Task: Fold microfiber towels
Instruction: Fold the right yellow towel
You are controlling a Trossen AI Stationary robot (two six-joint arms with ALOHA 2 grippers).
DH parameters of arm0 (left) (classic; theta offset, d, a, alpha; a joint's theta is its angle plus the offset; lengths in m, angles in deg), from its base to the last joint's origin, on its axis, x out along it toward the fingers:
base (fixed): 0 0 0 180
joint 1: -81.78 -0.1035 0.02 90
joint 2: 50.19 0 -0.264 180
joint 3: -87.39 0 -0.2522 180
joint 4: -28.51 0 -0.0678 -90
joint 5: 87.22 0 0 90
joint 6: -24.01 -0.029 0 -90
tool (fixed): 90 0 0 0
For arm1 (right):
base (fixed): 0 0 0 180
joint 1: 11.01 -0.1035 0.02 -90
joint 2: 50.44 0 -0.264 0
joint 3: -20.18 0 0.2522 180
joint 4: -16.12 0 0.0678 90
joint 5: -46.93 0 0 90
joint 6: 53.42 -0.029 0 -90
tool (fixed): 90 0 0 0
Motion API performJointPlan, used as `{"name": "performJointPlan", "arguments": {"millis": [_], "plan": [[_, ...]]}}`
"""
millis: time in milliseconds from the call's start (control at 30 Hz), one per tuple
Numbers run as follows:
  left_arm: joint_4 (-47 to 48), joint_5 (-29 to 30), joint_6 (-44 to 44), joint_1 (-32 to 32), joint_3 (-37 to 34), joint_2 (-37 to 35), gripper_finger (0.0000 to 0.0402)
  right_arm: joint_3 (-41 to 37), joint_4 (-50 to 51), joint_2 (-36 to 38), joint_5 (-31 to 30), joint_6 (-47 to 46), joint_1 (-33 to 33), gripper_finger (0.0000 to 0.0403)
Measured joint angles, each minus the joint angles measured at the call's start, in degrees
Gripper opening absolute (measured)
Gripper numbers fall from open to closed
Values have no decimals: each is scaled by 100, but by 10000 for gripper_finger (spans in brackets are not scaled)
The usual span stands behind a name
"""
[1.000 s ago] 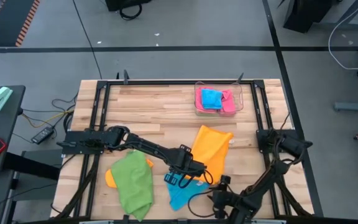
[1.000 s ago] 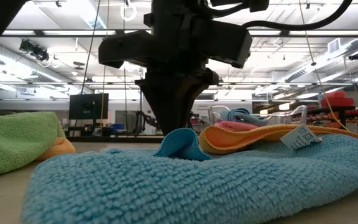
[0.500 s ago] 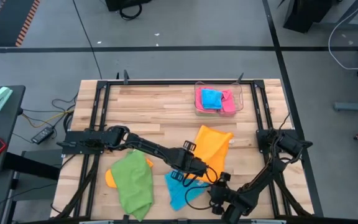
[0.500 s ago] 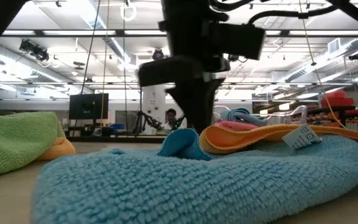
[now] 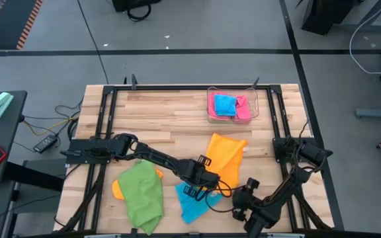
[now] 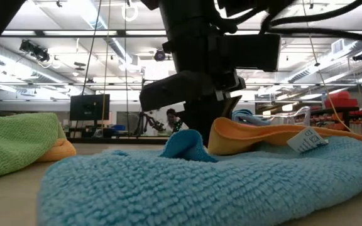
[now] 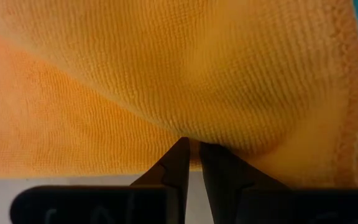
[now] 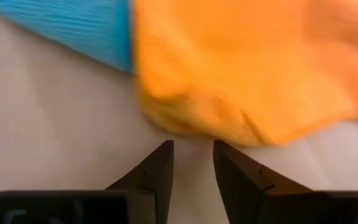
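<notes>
Left gripper [image 7: 191, 146] pinches the orange towel [image 7: 166, 74] edge, jaws nearly closed; right gripper [image 8: 192, 149], jaws slightly parted, touches nothing.

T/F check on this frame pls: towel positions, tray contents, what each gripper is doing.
1. The left gripper is pinching the edge of the orange towel. True.
2. The right gripper grips the sky blue towel. False: its fingers stand apart, short of the orange towel's edge, holding nothing.
3. The clear tray is empty. False: it holds a blue and a pink towel.
4. The green towel lies near the table's front left, over another orange cloth. True.
5. The orange towel is folded in the tray. False: it lies on the table, partly over the sky blue towel.
</notes>
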Motion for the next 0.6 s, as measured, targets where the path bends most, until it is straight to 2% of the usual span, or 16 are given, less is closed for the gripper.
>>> {"name": "performJointPlan", "arguments": {"millis": [167, 400, 600], "plan": [[-3, -5, 30, 11, 0, 0, 51, 41, 565, 0, 161, -463, -46, 121], [95, -27, 148, 9, 40, 11, 55, 6, -764, 8, 35, -7, -109, 128], [80, -43, 184, 0, 42, 11, 56, -174, -1269, 12, -277, -149, -6, 176]]}}
